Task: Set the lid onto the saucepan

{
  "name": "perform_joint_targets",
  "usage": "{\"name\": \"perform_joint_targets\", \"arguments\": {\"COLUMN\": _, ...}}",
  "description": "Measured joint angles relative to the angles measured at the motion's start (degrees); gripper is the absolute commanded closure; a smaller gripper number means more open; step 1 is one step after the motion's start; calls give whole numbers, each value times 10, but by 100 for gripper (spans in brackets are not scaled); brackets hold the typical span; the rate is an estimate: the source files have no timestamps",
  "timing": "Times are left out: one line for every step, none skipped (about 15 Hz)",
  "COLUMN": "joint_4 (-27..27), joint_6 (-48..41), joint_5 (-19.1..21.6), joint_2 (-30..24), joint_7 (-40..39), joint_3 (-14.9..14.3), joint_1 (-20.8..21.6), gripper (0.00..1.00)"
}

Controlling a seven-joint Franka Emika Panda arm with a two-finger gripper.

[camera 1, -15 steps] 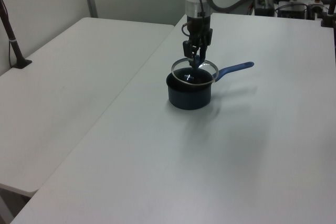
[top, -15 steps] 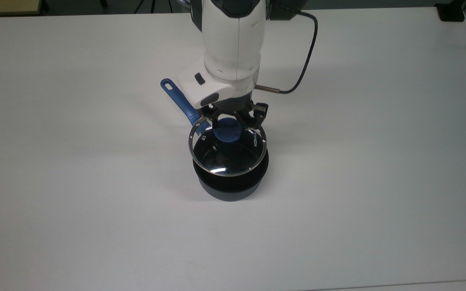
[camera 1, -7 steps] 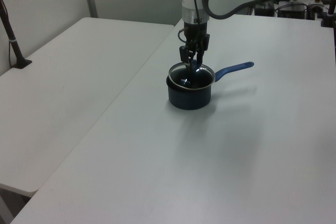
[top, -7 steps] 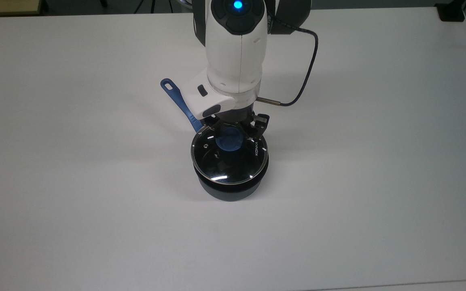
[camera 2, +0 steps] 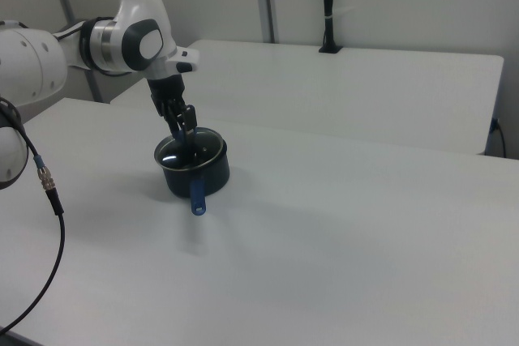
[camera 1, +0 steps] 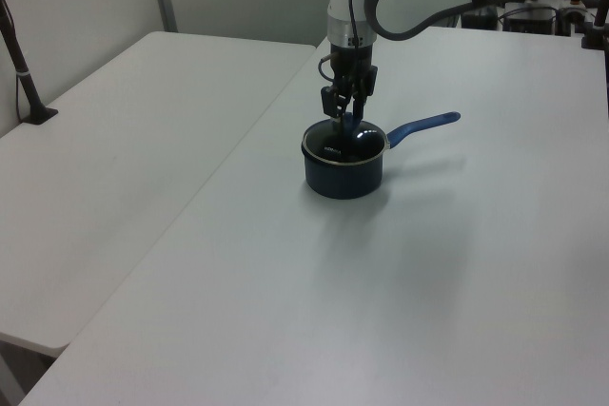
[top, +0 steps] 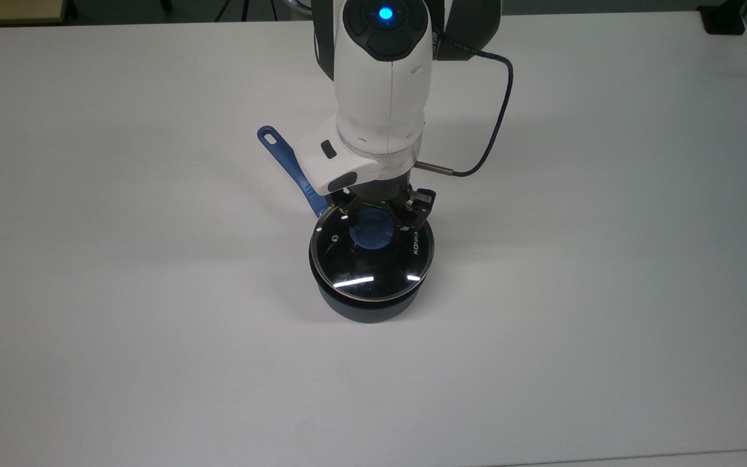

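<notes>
The dark saucepan (top: 364,308) stands mid-table, its blue handle (top: 286,162) running toward the top view's upper left. The glass lid (top: 373,269) lies flat on the pan's rim, blue knob (top: 371,235) upward, "KONKA" lettering toward the top view's right. My gripper (top: 377,219) is closed on the knob, with a finger on either side of it. From the side, the saucepan (camera 1: 343,178) carries the lid (camera 1: 344,145) with the gripper (camera 1: 347,116) directly above. The right view has the saucepan (camera 2: 203,180), lid (camera 2: 186,151) and gripper (camera 2: 182,123).
The white table (top: 574,324) spreads wide around the pan. A dark cable (top: 497,117) loops off the wrist to the top view's right. A second white table (camera 1: 114,140) adjoins on the left view's left, with a black post (camera 1: 24,73) on it.
The lid came down from a tilted hover above the pan and now rests flat on the rim. The gripper followed it down and its fingers still grip the knob.
</notes>
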Motion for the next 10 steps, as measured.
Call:
{"name": "perform_joint_targets", "arguments": {"joint_4": 0, "joint_6": 5, "joint_5": 0, "joint_2": 1, "joint_7": 3, "joint_3": 0, "joint_1": 1, "gripper": 64}}
{"name": "perform_joint_targets", "arguments": {"joint_4": 0, "joint_6": 8, "joint_5": 0, "joint_2": 2, "joint_7": 4, "joint_3": 0, "joint_1": 1, "gripper": 64}}
{"name": "perform_joint_targets", "arguments": {"joint_4": 0, "joint_6": 13, "joint_5": 0, "joint_2": 4, "joint_7": 4, "joint_3": 0, "joint_1": 1, "gripper": 64}}
{"name": "perform_joint_targets", "arguments": {"joint_4": 0, "joint_6": 17, "joint_5": 0, "joint_2": 6, "joint_7": 4, "joint_3": 0, "joint_1": 1, "gripper": 64}}
{"name": "perform_joint_targets", "arguments": {"joint_4": 0, "joint_6": 19, "joint_5": 0, "joint_2": 8, "joint_7": 4, "joint_3": 0, "joint_1": 1, "gripper": 64}}
{"name": "perform_joint_targets", "arguments": {"joint_4": 1, "joint_6": 20, "joint_5": 0, "joint_2": 8, "joint_7": 4, "joint_3": 0, "joint_1": 1, "gripper": 62}}
{"name": "perform_joint_targets", "arguments": {"joint_4": 1, "joint_6": 20, "joint_5": 0, "joint_2": 8, "joint_7": 4, "joint_3": 0, "joint_1": 1, "gripper": 58}}
{"name": "perform_joint_targets", "arguments": {"joint_4": 1, "joint_6": 20, "joint_5": 0, "joint_2": 8, "joint_7": 4, "joint_3": 0, "joint_1": 1, "gripper": 57}}
{"name": "perform_joint_targets", "arguments": {"joint_4": 1, "joint_6": 20, "joint_5": 0, "joint_2": 8, "joint_7": 4, "joint_3": 0, "joint_1": 1, "gripper": 58}}
{"name": "perform_joint_targets", "arguments": {"joint_4": 1, "joint_6": 20, "joint_5": 0, "joint_2": 9, "joint_7": 4, "joint_3": 0, "joint_1": 0, "gripper": 59}}
